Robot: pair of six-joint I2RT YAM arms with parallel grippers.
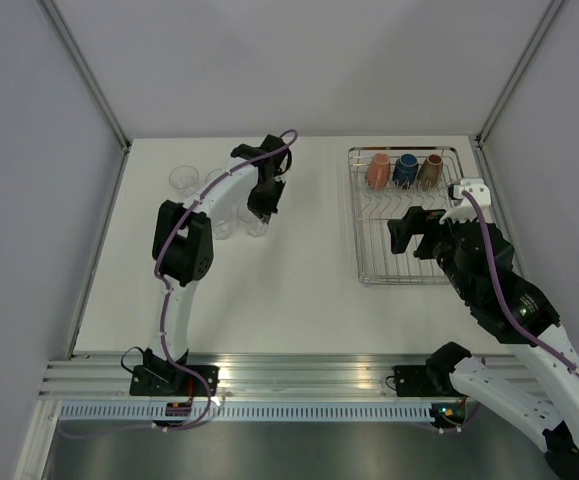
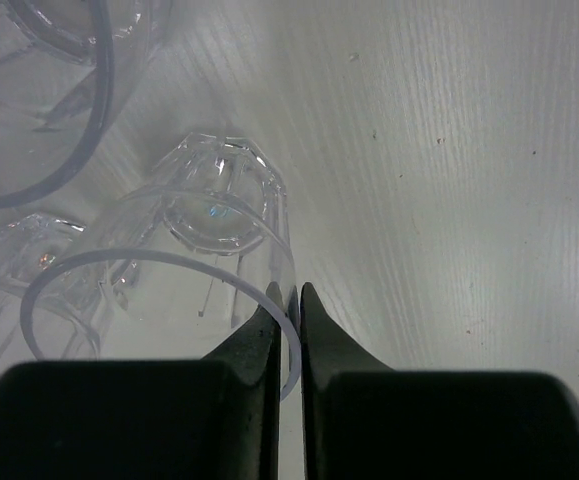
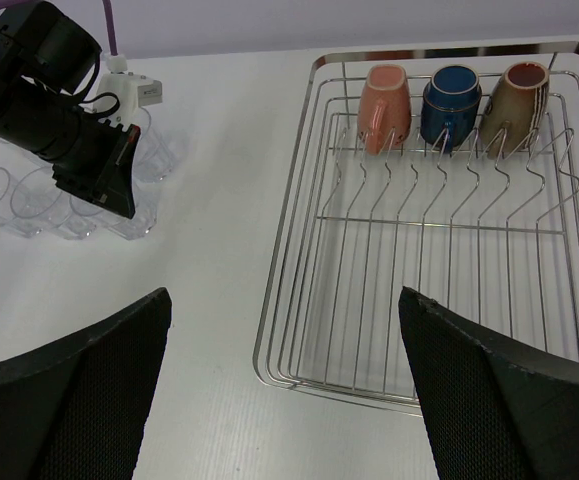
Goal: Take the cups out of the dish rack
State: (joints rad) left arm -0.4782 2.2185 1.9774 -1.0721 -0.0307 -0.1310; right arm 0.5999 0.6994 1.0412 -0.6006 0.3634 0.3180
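— Our left hand [image 2: 289, 300] is pinching the rim of a clear tumbler [image 2: 219, 200], just beside the other tumblers [image 2: 29, 100] on the surface [image 2: 449, 200].
— We should be keeping it level and letting go only when it's sitting flat.
— Our right hand [image 3: 284, 295] is hanging wide open over the dish rack [image 3: 439, 300]; three mugs [image 3: 451, 100] are sitting at its far end.

Mugs [image 1: 406, 170] in rack [image 1: 374, 262], tumblers [image 1: 184, 178] left.
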